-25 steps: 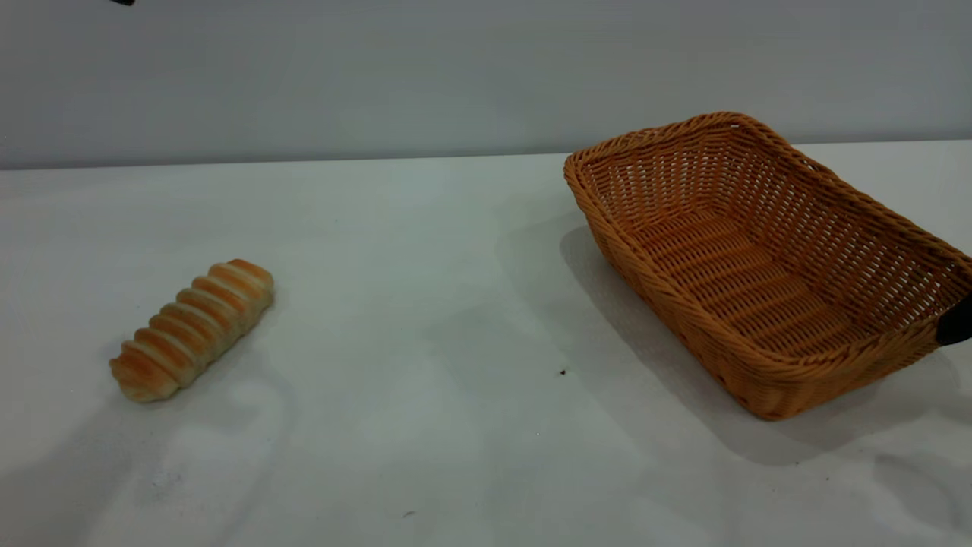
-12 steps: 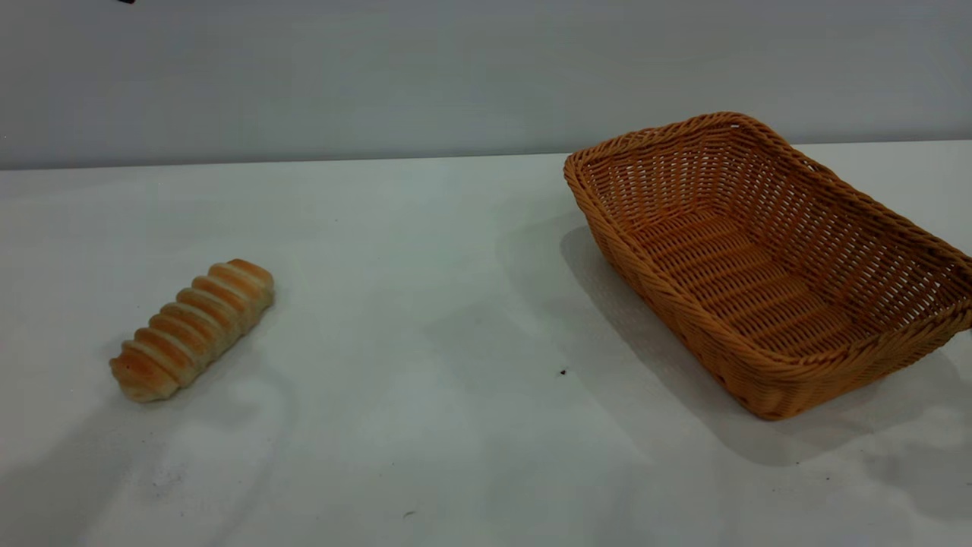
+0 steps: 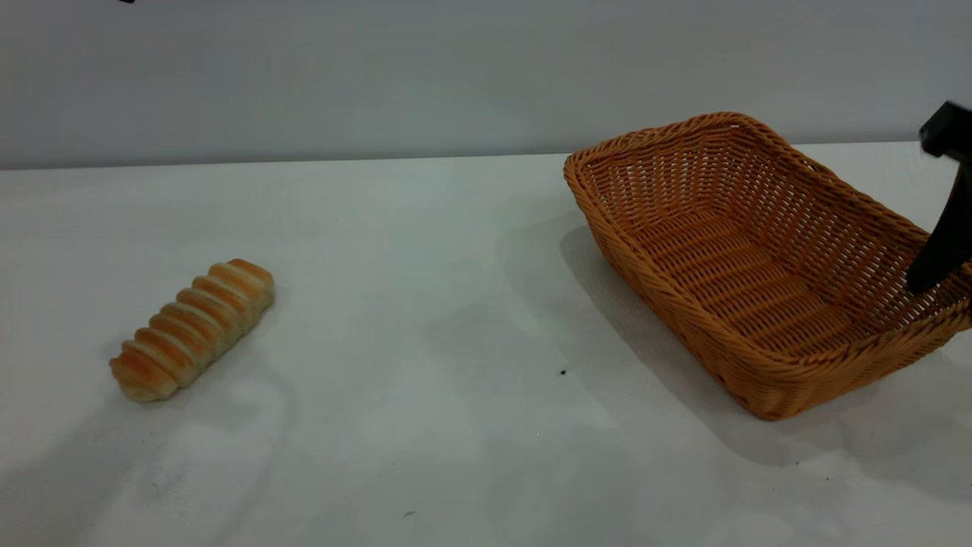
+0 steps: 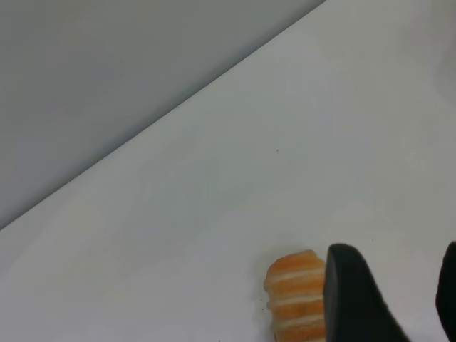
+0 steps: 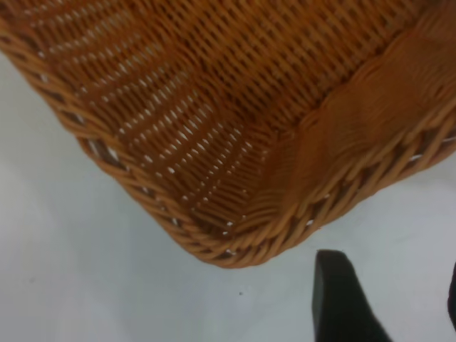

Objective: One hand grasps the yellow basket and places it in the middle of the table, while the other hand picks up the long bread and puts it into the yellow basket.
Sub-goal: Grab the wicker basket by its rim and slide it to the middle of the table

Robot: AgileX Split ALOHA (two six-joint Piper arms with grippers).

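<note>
Item 1: wide plain white matte table [image 3: 425,304], filling the lower three quarters of the exterior frame, a few dark specks on it. Item 2: large rectangular orange-tan woven wicker basket [image 3: 752,258], the yellow basket of the task, at right of frame, empty and resting on the table, not yet at the middle. Item 3: small elongated golden-brown long bread [image 3: 194,328] with crosswise cream ridges, at lower left of frame, lying diagonally, well apart from the basket. Item 4: black right gripper [image 5: 388,299], at the far right edge over the basket's corner rim, jaws parted, gripping nothing. Item 5: black left gripper [image 4: 388,299], above one end of the bread, jaws spread, nothing held. Step in hand, by judgement: right gripper's approach to the basket grasp, the left holding still. Next move likely calls for the right jaws to straddle the braided rim and close. Brands, labels, writing: none legible.
</note>
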